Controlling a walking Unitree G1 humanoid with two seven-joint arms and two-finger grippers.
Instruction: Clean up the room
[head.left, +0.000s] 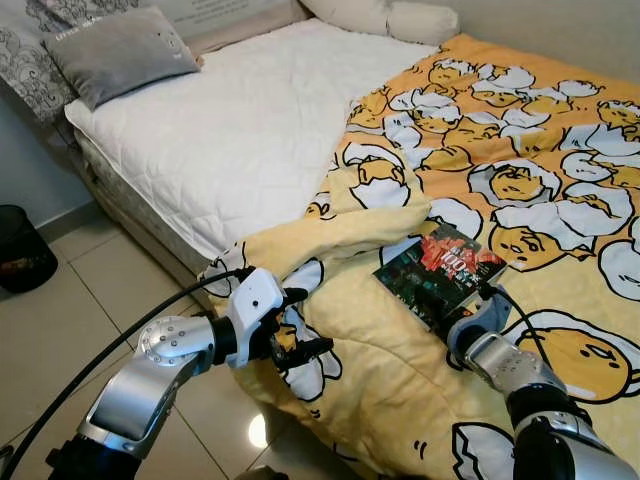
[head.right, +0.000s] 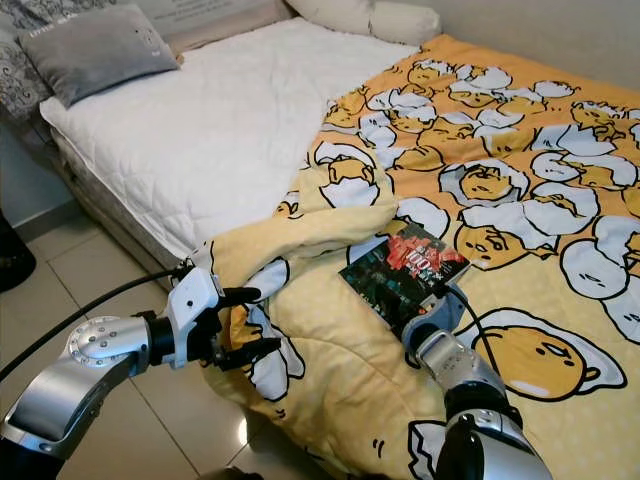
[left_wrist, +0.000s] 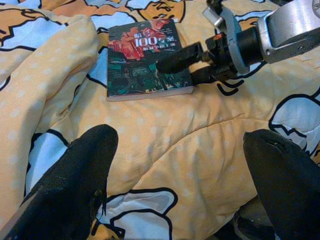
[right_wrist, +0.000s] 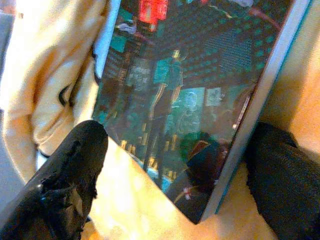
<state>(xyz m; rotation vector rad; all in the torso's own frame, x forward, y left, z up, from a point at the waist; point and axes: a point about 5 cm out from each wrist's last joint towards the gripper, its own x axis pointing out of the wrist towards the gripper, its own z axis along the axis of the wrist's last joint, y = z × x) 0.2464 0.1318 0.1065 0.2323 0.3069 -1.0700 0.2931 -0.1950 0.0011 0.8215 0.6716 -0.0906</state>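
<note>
My right gripper (left_wrist: 187, 65) is spread wide at the book's (head.left: 440, 275) near corner, one finger over the glossy cover, the other off its edge on the quilt (head.left: 400, 390); it grips nothing. The book lies flat on the quilt, dark cover up, with red and teal print. My left gripper (head.left: 298, 322) hangs wide open just off the quilt's bunched corner, left of the book, holding nothing. Beyond the book, the bare mattress (head.left: 240, 130) carries a grey pillow (head.left: 120, 50).
</note>
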